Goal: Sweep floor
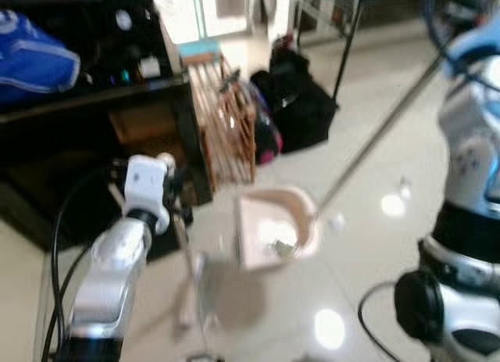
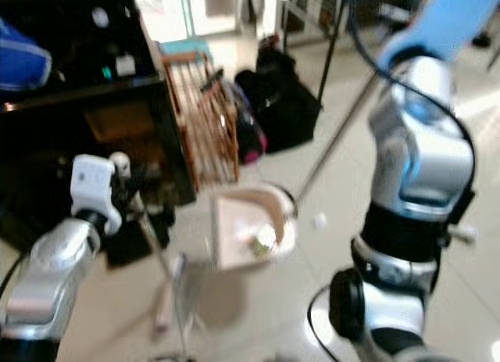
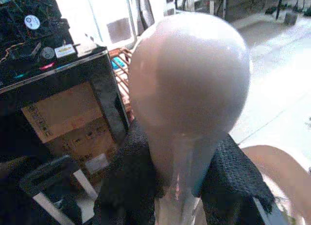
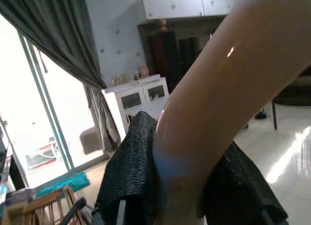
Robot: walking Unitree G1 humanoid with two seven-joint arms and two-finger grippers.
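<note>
Gripping a rounded handle top (image 3: 189, 89), the left gripper (image 3: 180, 186) was clamped; the right gripper (image 4: 187, 196) clasped a pole (image 1: 375, 139) reaching the dustpan (image 1: 273, 225) held above the floor (image 1: 367, 245).

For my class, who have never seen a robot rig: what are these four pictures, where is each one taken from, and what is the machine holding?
This is a humanoid robot with two silver arms, sweeping a tiled floor. The two wide pictures come from its head camera, looking down. The two close-ups come from cameras on its wrists. The left gripper is shut on the rounded top of a broom handle. The right gripper is shut on the long handle of a pale dustpan, which is held above the floor with a little debris inside. Behind stand a dark cabinet, a wooden rack and a black bag. The pictures are somewhat blurred.
</note>
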